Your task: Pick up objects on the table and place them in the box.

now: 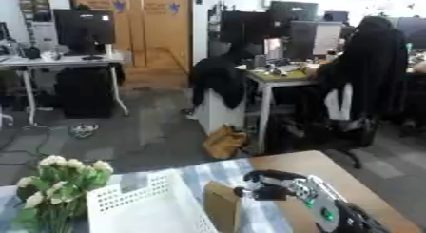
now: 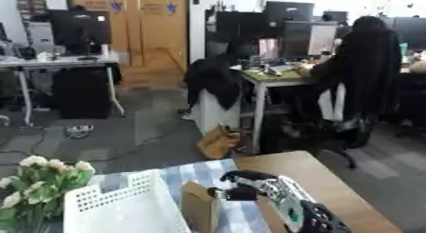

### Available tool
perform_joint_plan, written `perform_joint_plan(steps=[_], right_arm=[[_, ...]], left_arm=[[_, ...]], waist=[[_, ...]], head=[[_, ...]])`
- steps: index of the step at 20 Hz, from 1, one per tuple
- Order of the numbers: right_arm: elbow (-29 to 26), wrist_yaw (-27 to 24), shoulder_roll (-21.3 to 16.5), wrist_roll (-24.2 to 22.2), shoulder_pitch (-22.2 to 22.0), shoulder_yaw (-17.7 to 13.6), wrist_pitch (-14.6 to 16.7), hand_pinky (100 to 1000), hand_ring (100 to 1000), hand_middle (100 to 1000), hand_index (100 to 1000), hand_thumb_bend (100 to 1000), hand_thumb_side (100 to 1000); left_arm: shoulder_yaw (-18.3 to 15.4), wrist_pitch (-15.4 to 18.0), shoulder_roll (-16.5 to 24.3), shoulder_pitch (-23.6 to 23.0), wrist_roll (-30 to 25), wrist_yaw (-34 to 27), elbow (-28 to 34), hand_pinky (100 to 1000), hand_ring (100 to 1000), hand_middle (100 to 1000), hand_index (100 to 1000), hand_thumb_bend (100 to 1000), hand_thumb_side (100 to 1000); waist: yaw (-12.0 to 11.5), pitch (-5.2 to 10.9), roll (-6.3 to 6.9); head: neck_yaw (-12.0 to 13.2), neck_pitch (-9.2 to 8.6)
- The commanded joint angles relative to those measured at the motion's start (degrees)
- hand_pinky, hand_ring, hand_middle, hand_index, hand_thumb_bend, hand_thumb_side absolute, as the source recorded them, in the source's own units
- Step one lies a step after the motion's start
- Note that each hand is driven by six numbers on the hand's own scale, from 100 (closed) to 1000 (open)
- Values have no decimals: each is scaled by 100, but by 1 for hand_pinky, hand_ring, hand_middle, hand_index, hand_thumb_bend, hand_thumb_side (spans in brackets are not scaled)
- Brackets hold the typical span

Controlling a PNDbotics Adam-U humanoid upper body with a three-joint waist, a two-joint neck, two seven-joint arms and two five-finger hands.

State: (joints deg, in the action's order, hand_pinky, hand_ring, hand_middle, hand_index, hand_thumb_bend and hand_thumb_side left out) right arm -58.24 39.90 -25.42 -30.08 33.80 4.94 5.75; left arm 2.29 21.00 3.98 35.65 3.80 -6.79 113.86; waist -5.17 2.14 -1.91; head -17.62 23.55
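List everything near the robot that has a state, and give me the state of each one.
right hand: raised over the table, fingers curled, touching or nearly touching the brown box's top edge.
brown box: upright beside the basket.
white basket: upright on the table, contents not visible.
flowers: upright left of the basket.
left hand: not in view.

On the wooden tabletop [image 1: 333, 168], the white perforated plastic box [image 1: 150, 203] sits left of the brown cardboard piece [image 1: 221, 206]; the cream flower bouquet [image 1: 58, 187] stands left of it, the right hand [image 1: 279, 184] right.
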Motion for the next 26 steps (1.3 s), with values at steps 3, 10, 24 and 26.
perform_joint_plan(steps=[3, 10, 24, 26], right_arm=[[40, -322, -66, -81, 168, -33, -175, 971, 1000, 1000, 1000, 483, 984], [58, -876, -27, -286, 194, -75, -319, 957, 1000, 1000, 1000, 541, 988], [102, -935, 23, -236, 165, -25, -91, 978, 1000, 1000, 1000, 614, 979], [100, -853, 27, -196, 151, -17, -25, 982, 1000, 1000, 1000, 621, 981]], left_arm=[[10, 14, -18, 85, -10, -26, 73, 782, 973, 898, 1000, 100, 863], [6, 15, -18, 91, -1, -23, 73, 782, 973, 898, 1000, 100, 862], [-2, 16, -13, 107, 17, -9, 73, 782, 973, 897, 1000, 100, 860], [-1, 16, -9, 104, 18, -7, 73, 782, 973, 897, 1000, 100, 859]], waist=[[-15, 143, -19], [-31, 136, -10], [-57, 109, 9], [-57, 110, 10]], head=[[34, -101], [-13, -113], [-4, -104], [-8, -91]])
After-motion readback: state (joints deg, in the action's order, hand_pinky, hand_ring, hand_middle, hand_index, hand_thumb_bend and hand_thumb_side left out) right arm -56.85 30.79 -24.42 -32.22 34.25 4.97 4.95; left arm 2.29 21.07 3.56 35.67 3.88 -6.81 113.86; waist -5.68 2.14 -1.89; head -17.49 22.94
